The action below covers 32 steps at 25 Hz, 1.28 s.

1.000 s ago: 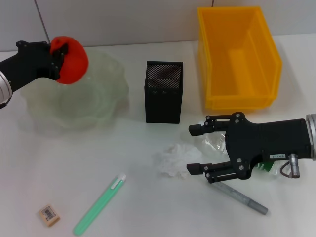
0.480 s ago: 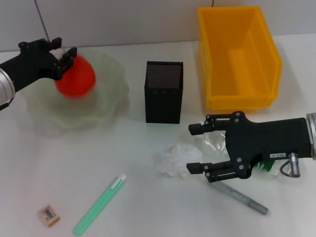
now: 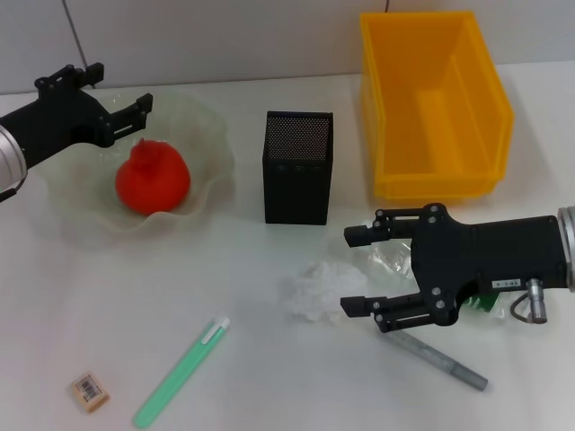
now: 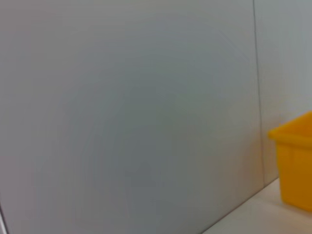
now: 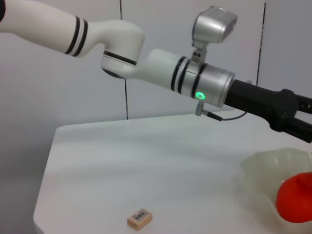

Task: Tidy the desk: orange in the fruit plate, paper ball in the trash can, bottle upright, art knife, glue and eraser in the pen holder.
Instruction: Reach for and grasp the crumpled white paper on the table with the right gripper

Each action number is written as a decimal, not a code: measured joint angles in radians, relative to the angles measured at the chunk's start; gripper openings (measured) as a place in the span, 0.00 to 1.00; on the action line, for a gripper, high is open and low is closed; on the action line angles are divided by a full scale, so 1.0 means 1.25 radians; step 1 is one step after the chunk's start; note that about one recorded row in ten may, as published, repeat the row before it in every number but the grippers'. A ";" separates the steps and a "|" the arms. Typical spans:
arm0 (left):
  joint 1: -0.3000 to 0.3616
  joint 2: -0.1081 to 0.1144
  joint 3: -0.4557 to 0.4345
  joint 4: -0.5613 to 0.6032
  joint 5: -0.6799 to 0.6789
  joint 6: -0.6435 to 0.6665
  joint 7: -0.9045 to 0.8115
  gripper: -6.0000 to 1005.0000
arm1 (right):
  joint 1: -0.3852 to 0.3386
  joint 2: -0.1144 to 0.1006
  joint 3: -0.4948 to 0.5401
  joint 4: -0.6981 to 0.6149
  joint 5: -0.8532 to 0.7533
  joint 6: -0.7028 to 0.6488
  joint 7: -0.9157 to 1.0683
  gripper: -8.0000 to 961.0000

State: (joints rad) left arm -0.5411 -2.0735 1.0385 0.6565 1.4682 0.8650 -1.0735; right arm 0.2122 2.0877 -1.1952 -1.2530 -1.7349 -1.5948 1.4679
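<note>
The orange lies inside the fruit plate, near the middle of the dish, and nothing touches it. The left tool hangs just above the back left part of the plate with its fingers spread wide and empty.

The right tool is well above the white surface, in front of the trash can. Its two fingers are wide apart and hold nothing. The paper ball lies on the surface below and beside the fingertips, on the side toward the middle of the surface. The bottle lies on its side under this tool and is mostly hidden by it.

The pen holder stands upright between the fruit plate and the trash can. A green pen-shaped item lies in the front part of the surface, with the eraser near it at the front left. A grey pen-shaped item lies in front of the right tool.
</note>
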 joint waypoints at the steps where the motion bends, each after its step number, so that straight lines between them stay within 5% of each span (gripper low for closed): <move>1: 0.011 0.004 0.001 0.018 0.007 0.036 -0.017 0.71 | -0.001 0.000 0.001 0.001 0.000 0.000 0.000 0.77; 5: 0.032 0.007 0.003 0.056 0.023 0.100 -0.041 0.79 | -0.007 -0.001 0.012 0.011 0.000 0.007 -0.011 0.77; 11: 0.116 0.010 0.011 0.216 0.051 0.326 -0.097 0.80 | -0.010 -0.002 0.024 0.033 0.000 0.009 -0.025 0.77; 15: 0.130 0.010 0.011 0.247 0.064 0.371 -0.116 0.80 | -0.010 -0.003 0.029 0.036 -0.001 0.014 -0.033 0.76; 18: 0.156 0.011 0.003 0.317 0.141 0.537 -0.205 0.80 | -0.010 -0.004 0.030 0.037 -0.004 0.019 -0.033 0.76; 32: 0.164 0.019 0.001 0.327 0.238 0.683 -0.233 0.80 | -0.010 -0.005 0.040 -0.007 -0.086 0.010 0.044 0.76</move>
State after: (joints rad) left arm -0.3365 -2.0495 1.0399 1.0649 1.7654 1.7190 -1.3651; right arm 0.1994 2.0815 -1.1447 -1.2623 -1.8425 -1.5817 1.5232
